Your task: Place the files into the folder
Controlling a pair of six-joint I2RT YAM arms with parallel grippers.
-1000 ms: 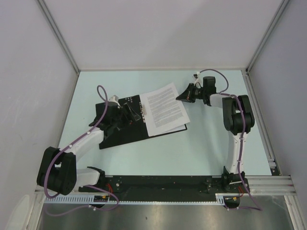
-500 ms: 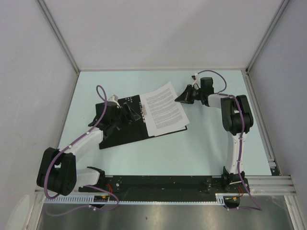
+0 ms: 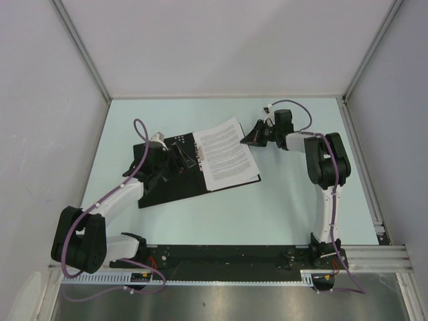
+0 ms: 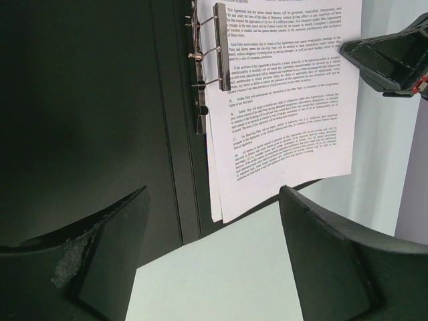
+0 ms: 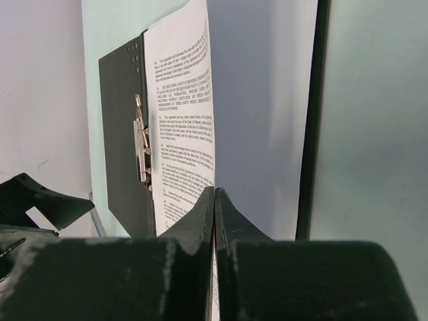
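Note:
The folder lies open, black inside up, on the table. The files, white printed sheets, sit on its right half under the metal clip. My right gripper is shut on the far right edge of the top sheet and holds that edge lifted; in the right wrist view the sheet stands edge-on between the closed fingers. My left gripper is open and empty above the folder's left half, near the clip. It frames the files and the folder's near edge.
The pale green table is walled by white panels at the back and both sides. A metal rail runs along the right side. The arm bases stand on the black bar at the near edge.
My right gripper has moved a little left toward the clip with the sheet's edge in it, so the sheet bows up. The left arm has not moved.

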